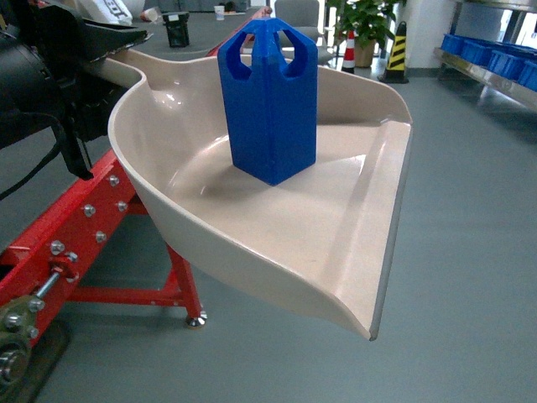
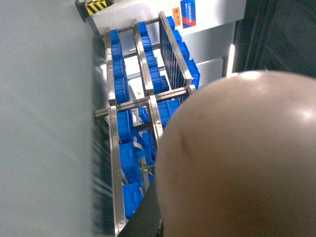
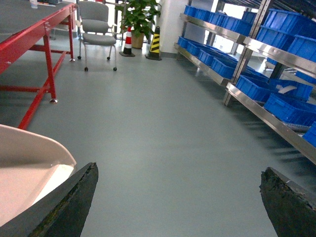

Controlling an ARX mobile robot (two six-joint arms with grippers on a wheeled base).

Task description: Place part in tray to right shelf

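The bright-blue part [image 1: 268, 101] stands upright in the cream tray [image 1: 336, 243], which hangs in the air above the floor. The tray's handle runs up-left into my left gripper [image 1: 117, 46], which is shut on it. In the left wrist view the tray's underside [image 2: 237, 158] fills the right half, with one dark finger [image 2: 145, 217] against it. My right gripper [image 3: 178, 173] is wide open over bare floor, with a corner of the tray [image 3: 29, 168] to its left. The right shelf [image 3: 256, 49] with blue crates [image 3: 291, 106] runs along the right.
A red steel table frame [image 1: 92, 218] stands close on the left, also as table frame [image 3: 47, 29]. A grey chair [image 3: 97, 24], a potted plant [image 3: 140, 17] and a striped post [image 3: 155, 42] stand far back. A steel rack [image 2: 148, 98] with blue crates appears beyond the tray.
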